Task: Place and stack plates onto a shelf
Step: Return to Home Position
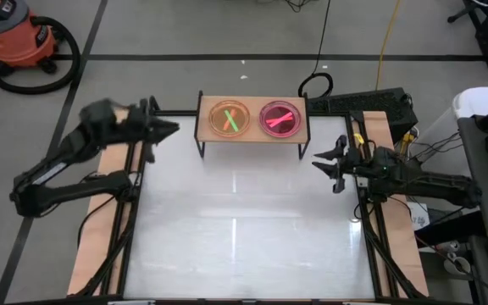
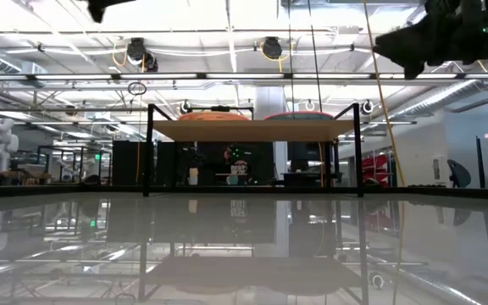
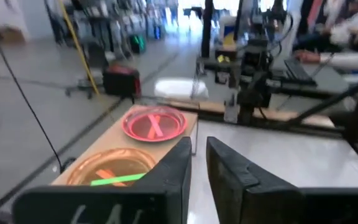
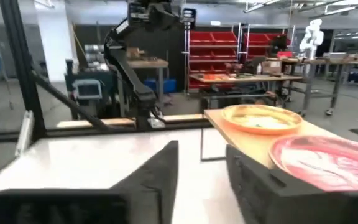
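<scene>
Left claw [image 1: 173, 127] is hovering over the far left corner of the table [image 1: 244, 237], just beside the left end of the shelf [image 1: 254, 105] and pointing toward it. Its fingers [image 3: 176, 168] are standing a narrow gap apart and are gripping nothing.

Right claw [image 1: 320, 161] is hanging over the table's right edge, nearer than the shelf and off its right end, pointing in across the white top. Its fingers [image 4: 157, 171] are standing farther apart than the left ones, and nothing is lying between them.

The shelf is standing at the middle of the table's far edge on thin black legs. All the plates in view are sitting on its board in two stacks, side by side and close together without touching. The orange stack [image 1: 230, 119] is sitting on the left half, with a bright green streak showing through its top. The pink stack [image 1: 281, 119] is sitting on the right half.

From table height the two stacks are showing only as thin coloured slivers above the board's front edge, so how many plates each one is holding cannot be told.

An orange vacuum cleaner [image 1: 19, 38] is standing on the floor beyond the table's far left corner.
</scene>
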Available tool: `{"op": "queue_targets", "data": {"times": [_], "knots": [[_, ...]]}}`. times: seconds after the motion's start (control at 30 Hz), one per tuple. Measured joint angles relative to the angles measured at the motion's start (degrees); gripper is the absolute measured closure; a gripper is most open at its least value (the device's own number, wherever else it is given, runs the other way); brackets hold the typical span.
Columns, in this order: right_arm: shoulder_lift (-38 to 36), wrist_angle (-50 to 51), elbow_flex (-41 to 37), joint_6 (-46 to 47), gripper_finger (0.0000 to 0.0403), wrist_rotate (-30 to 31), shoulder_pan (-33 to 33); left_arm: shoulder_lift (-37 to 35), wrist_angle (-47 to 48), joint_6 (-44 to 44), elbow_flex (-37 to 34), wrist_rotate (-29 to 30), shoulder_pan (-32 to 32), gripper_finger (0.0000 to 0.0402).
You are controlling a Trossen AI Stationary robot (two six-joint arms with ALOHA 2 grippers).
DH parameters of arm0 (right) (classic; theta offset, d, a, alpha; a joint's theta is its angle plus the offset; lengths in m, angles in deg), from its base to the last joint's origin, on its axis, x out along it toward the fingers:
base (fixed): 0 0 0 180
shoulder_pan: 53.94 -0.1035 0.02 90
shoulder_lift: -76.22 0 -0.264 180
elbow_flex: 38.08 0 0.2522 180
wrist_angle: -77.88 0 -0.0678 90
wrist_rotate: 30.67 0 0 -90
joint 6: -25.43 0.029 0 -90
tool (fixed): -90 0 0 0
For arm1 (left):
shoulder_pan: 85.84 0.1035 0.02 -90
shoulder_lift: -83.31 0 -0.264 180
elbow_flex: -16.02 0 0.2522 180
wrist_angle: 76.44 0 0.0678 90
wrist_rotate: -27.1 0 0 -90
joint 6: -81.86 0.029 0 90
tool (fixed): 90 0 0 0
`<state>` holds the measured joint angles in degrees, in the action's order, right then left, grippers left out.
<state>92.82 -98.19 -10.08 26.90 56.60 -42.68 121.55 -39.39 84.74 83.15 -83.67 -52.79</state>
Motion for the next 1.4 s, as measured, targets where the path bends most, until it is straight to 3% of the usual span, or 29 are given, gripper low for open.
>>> {"op": "queue_targets", "data": {"times": [0.2, 0.4, 0.57, 0.73, 0.97, 1.17, 1.4], "knots": [[-2.8, 6.5, 0.0, -5.1, 0.0391, 1.2, -0.1, -15.5, -8.8, -2.9, -15.5, 4.2, -3.8, 0.0383], [-2.8, 9.6, 0.0, -5.5, 0.04, 1.6, -0.1, -25.2, -12.0, -3.5, -26.2, 4.4, -6.1, 0.0398], [-3.3, 12.9, 0.0, -5.5, 0.0402, 8.9, -0.1, -31.4, -14.4, -5.2, -34.0, 4.7, -6.9, 0.0399], [-6.0, 8.6, -3.7, -7.9, 0.0403, 4.0, -0.1, -37.3, -14.5, -0.8, -38.8, 4.4, -6.9, 0.0399], [-10.8, -0.8, -12.8, -8.7, 0.0403, 2.5, -0.1, -38.0, -20.6, 1.1, -45.3, 2.4, -7.3, 0.04], [-11.4, 1.0, -13.1, -7.3, 0.0403, -0.3, -0.1, -38.1, -29.5, 1.6, -52.5, 2.0, -7.5, 0.04], [-11.1, 1.5, -13.2, -5.3, 0.0403, -0.1, -0.1, -37.5, -26.8, 1.3, -52.8, 1.1, -7.6, 0.0399]]}}
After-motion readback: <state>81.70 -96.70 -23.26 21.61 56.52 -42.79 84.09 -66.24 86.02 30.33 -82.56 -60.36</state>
